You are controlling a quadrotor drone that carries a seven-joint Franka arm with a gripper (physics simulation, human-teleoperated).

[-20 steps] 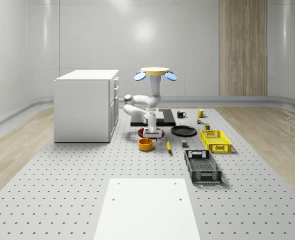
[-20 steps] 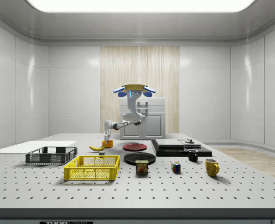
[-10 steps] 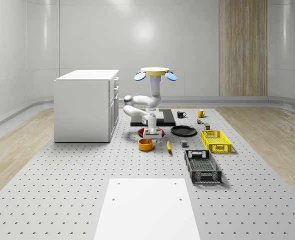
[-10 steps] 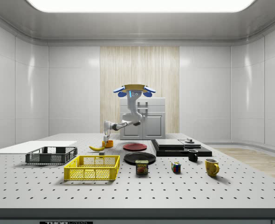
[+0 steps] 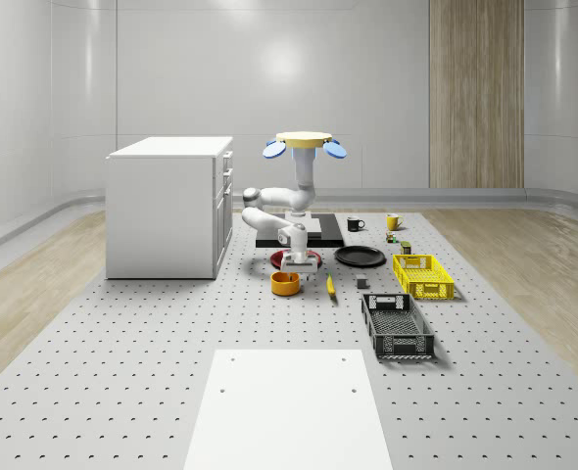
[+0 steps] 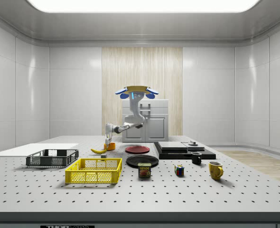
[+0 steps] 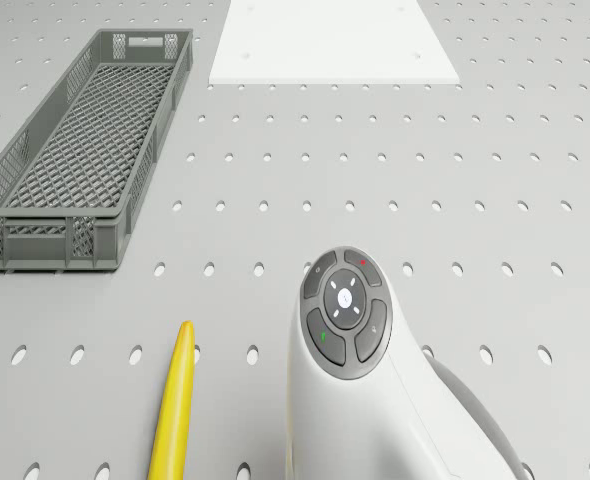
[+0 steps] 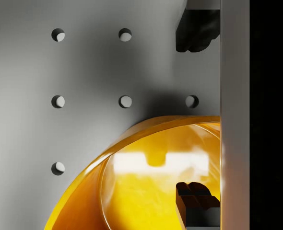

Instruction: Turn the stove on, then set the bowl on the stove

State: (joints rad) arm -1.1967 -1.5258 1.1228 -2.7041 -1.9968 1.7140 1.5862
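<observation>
The shallow orange bowl [image 5: 285,283] is taken as the landmark; it is seen resting on the perforated grey table [image 5: 122,352], in front of the flat black stove [image 5: 320,233] and apart from it. The quadrotor drone with its yellow top and blue rotors [image 5: 304,143] is seen hovering high behind the bowl, above the stove's near end. From it the white jointed arm [image 5: 269,206] is bent down toward the bowl, and the two-finger gripper [image 5: 298,262] is held just above the bowl's right rim. In the wrist view, one dark fingertip [image 8: 194,199] is seen over the bowl's glossy inside and the other over bare table beyond the rim, so the fingers are spread apart with the rim between them, and nothing is gripped. A yellow banana [image 5: 330,286] lies just beside the bowl. A round red plate [image 5: 274,258] lies just behind the bowl, with a round black plate [image 5: 360,257] to the right of it. A long grey mesh crate [image 5: 397,326] lies farther from the bowl than the banana.
</observation>
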